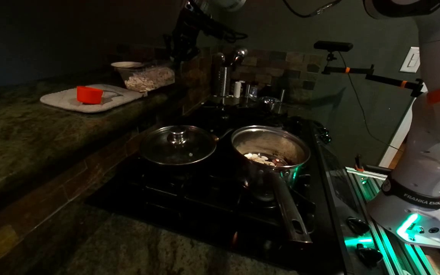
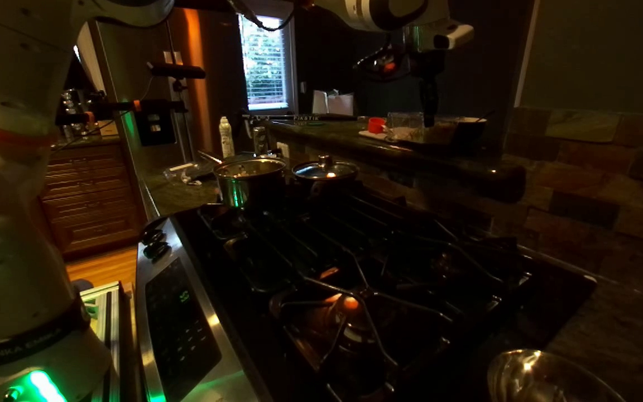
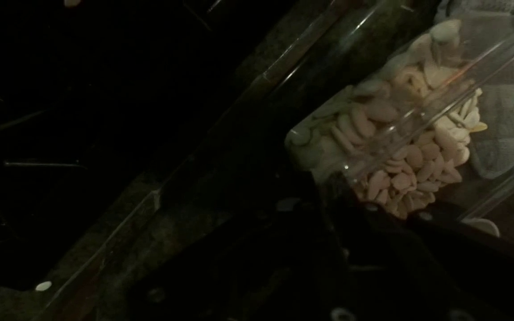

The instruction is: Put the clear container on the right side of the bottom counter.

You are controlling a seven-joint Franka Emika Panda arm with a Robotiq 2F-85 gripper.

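The clear container (image 1: pixel 149 78), a see-through tub with pale beige pieces, is at the edge of the raised stone ledge. It also shows in an exterior view (image 2: pixel 408 127) and large at the right of the wrist view (image 3: pixel 408 133). My gripper (image 1: pixel 181 56) points down at the container's near end; it also shows in an exterior view (image 2: pixel 429 118). In the wrist view its fingers (image 3: pixel 327 180) are close together on the container's wall. I cannot tell whether the container is lifted. The bottom counter (image 1: pixel 139 244) lies lower, around the black cooktop (image 1: pixel 189 194).
A white board (image 1: pixel 57 100) with a red cup (image 1: pixel 89 95) and a white bowl (image 1: pixel 126 64) are beside the container. A pot (image 1: pixel 258 181) and a lidded pan (image 1: pixel 159 151) stand on the cooktop. A glass bowl (image 2: pixel 550 379) and utensil holder (image 1: pixel 224 81) stand beyond it.
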